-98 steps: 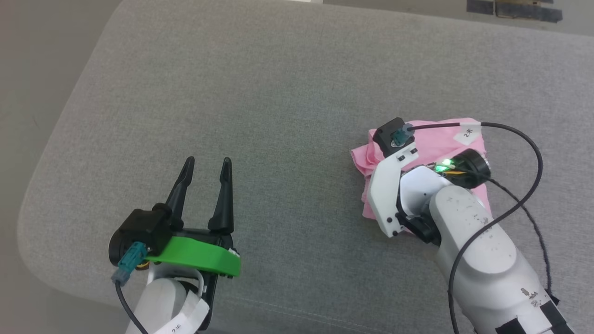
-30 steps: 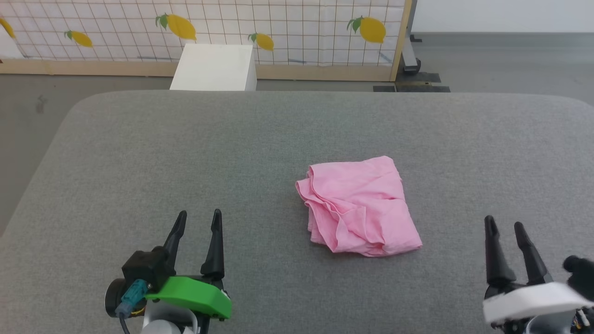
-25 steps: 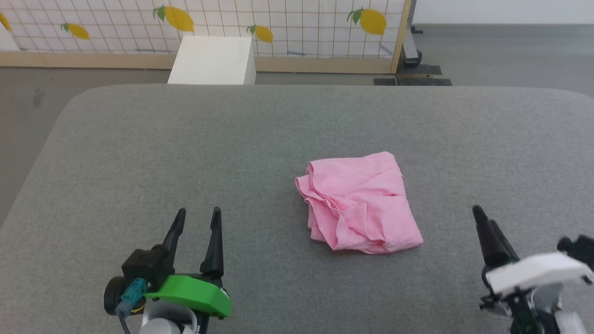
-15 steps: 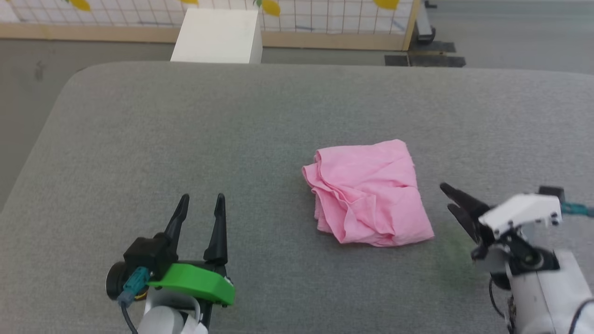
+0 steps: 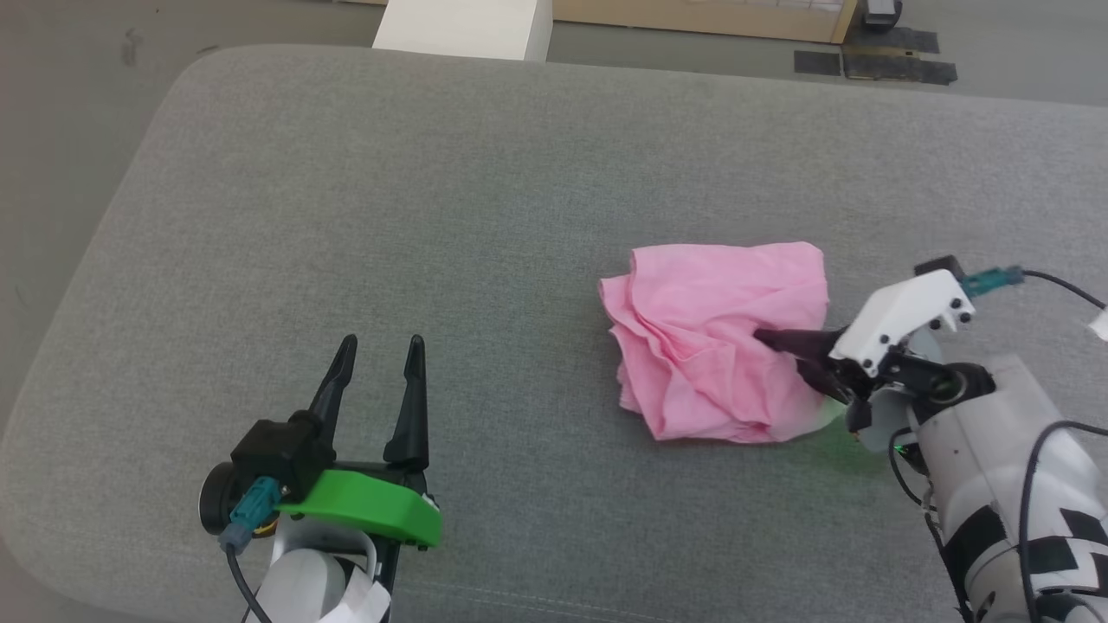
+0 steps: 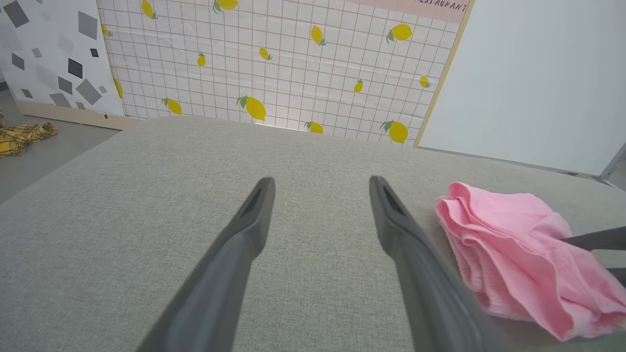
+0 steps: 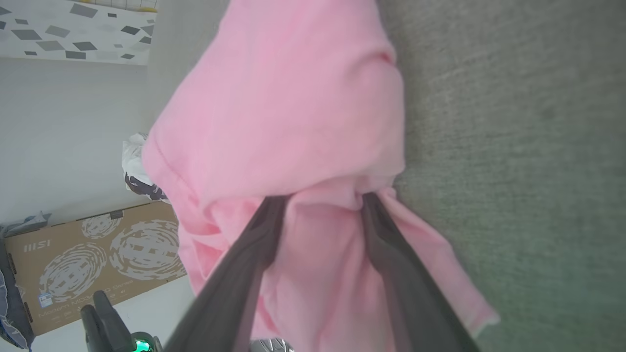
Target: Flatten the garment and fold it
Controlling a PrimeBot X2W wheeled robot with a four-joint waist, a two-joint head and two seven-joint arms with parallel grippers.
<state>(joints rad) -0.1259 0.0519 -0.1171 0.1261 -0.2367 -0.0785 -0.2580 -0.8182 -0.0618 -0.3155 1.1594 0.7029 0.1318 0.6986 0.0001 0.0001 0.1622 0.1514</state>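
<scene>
Now the right end effector (image 5: pixel 779 353) straddles, jaws parted, a fold of the garment (image 5: pixel 718 337) bunched on the grey cushion (image 5: pixel 389 190). It should pinch only the top layer, then lift slowly. The left end effector (image 5: pixel 381 342) hovers open, well apart.

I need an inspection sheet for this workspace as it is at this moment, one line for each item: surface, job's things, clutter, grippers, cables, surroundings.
Surface: grey fabric cushion with rounded corners.
Job's things: pink garment, crumpled in a heap right of centre, not flattened.
Clutter: nothing seen on the cushion.
Grippers: left gripper open over bare cushion, apart from the garment; right gripper pushed into the garment's right side, jaws apart with cloth between them.
Cables: black cable at the right wrist.
Surroundings: white box, lemon-print panel, cardboard box, yellow checked cloth on the floor.
</scene>
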